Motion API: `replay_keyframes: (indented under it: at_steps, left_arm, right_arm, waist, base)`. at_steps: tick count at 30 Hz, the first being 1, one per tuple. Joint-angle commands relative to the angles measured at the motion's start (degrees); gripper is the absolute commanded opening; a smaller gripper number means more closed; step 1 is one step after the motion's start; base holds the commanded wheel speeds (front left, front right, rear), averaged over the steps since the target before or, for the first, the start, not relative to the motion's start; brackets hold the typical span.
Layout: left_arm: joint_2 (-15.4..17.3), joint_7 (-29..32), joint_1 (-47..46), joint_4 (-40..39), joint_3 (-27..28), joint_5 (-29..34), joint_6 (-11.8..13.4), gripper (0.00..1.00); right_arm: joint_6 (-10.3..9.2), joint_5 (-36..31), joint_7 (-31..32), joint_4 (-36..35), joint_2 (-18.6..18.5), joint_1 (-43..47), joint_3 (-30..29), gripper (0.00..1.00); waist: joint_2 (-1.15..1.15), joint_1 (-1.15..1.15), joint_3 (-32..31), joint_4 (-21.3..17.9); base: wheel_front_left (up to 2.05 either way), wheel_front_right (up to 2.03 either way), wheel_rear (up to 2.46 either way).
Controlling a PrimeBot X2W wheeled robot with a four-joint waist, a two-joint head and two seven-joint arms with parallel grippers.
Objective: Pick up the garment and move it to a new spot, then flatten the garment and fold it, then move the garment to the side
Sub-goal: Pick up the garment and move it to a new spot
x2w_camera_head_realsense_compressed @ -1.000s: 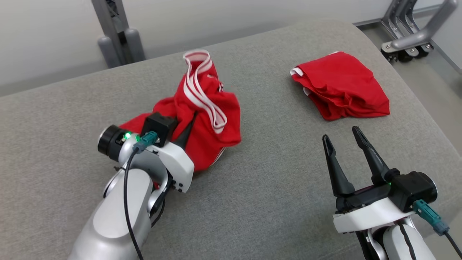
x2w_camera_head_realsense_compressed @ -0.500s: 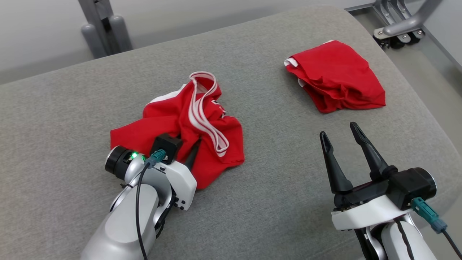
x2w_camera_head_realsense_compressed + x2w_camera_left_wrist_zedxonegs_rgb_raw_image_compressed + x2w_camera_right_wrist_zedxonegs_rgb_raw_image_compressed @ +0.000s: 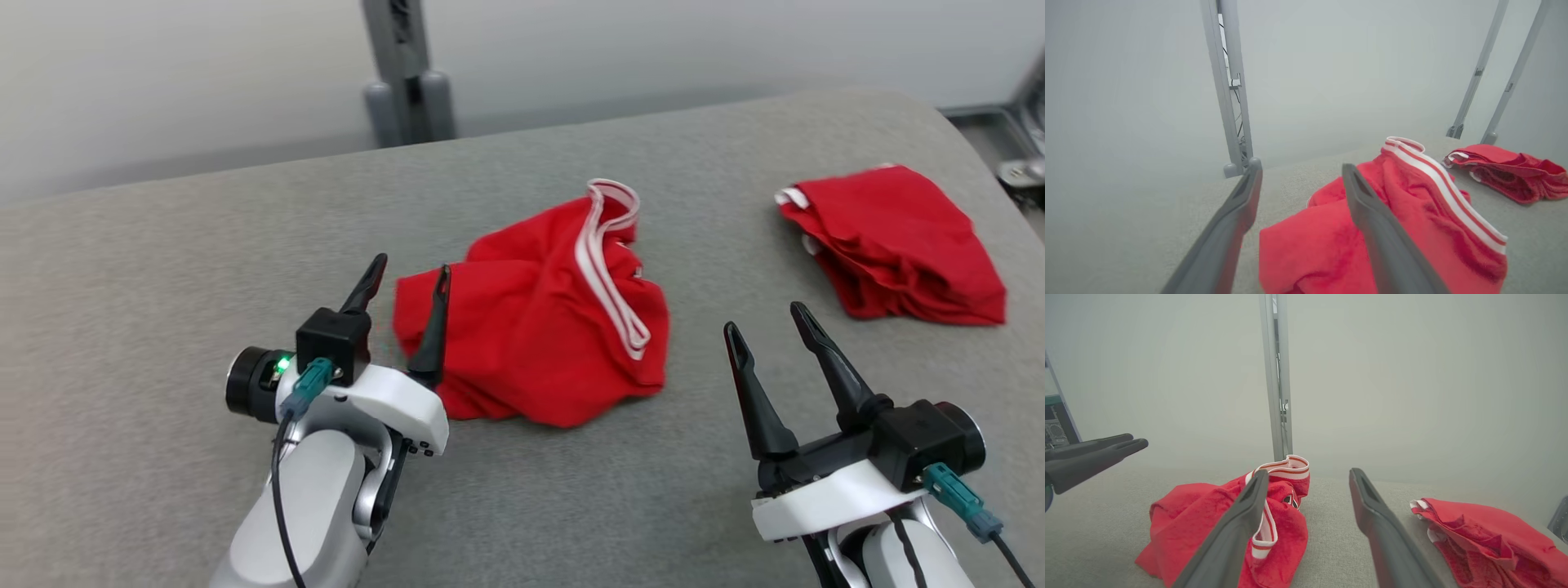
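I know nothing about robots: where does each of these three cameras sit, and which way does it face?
Head view: on the head, facing forward and down at the grey fabric surface, crumpled garment and folded garment; shows left gripper and right gripper, both open.
Left wrist view: on the left wrist, facing along its own fingers over the crumpled garment toward a post.
Right wrist view: on the right wrist, facing between the garments; own fingers, plus the left gripper's tips.
Shared: both wrist views hold both garments.
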Motion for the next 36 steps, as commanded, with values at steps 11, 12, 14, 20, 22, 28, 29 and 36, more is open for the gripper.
replay_keyframes:
  at_steps: [11,12,14,20,22,28,29,36]
  left_arm:
    - [1.1,-0.3,13.9,-19.2,8.0,2.5,5.8,1.00]
    - [1.2,-0.3,15.1,-20.5,8.6,2.9,6.0,1.00]
    - [1.1,-0.3,17.6,-23.4,10.0,3.4,6.5,1.00]
    - [0.9,-0.3,25.8,-29.9,13.4,5.0,6.5,1.00]
    - [0.7,-0.3,28.3,-31.4,14.2,6.1,6.5,1.00]
    - [0.4,-0.3,34.8,-33.0,14.9,8.5,6.9,1.00]
    - [0.4,-0.3,34.8,-33.0,14.9,8.5,6.9,1.00]
    - [0.2,-0.3,37.7,-32.9,16.0,9.5,7.4,1.00]
  right_arm:
    - [-0.02,1.3,0.0,0.4,-0.3,2.2,-2.4,1.00]
    - [-0.02,1.3,0.0,0.4,-0.3,2.5,-2.6,1.00]
    - [-0.02,1.4,0.0,0.5,-0.3,3.1,-3.1,1.00]
    - [-0.02,1.9,0.0,0.3,-0.3,5.4,-4.3,1.00]
    - [-0.02,1.9,0.0,-0.1,-0.3,6.4,-5.0,1.00]
    - [-0.02,1.2,0.0,-0.9,-0.2,10.1,-7.2,1.00]
    - [-0.02,1.2,0.0,-0.9,-0.2,10.1,-7.2,1.00]
    - [-0.02,0.9,0.0,-2.0,-0.2,13.3,-7.4,1.00]
  waist:
    - [0.00,0.00,-4.4,10.7]
    - [0.00,0.00,-4.7,11.1]
    - [0.00,0.00,-5.3,11.6]
    - [0.00,0.00,-7.8,11.8]
    - [0.00,0.00,-8.4,11.5]
    - [0.00,0.00,-9.9,10.8]
    - [0.00,0.00,-9.9,10.8]
    - [0.00,0.00,-10.5,9.3]
  base:
    - [0.00,0.00,0.00]
    - [0.00,0.00,0.00]
    - [0.00,0.00,0.00]
    - [0.00,0.00,0.00]
    - [0.00,0.00,0.00]
    - [0.00,0.00,0.00]
    - [0.00,0.00,0.00]
    - [0.00,0.00,0.00]
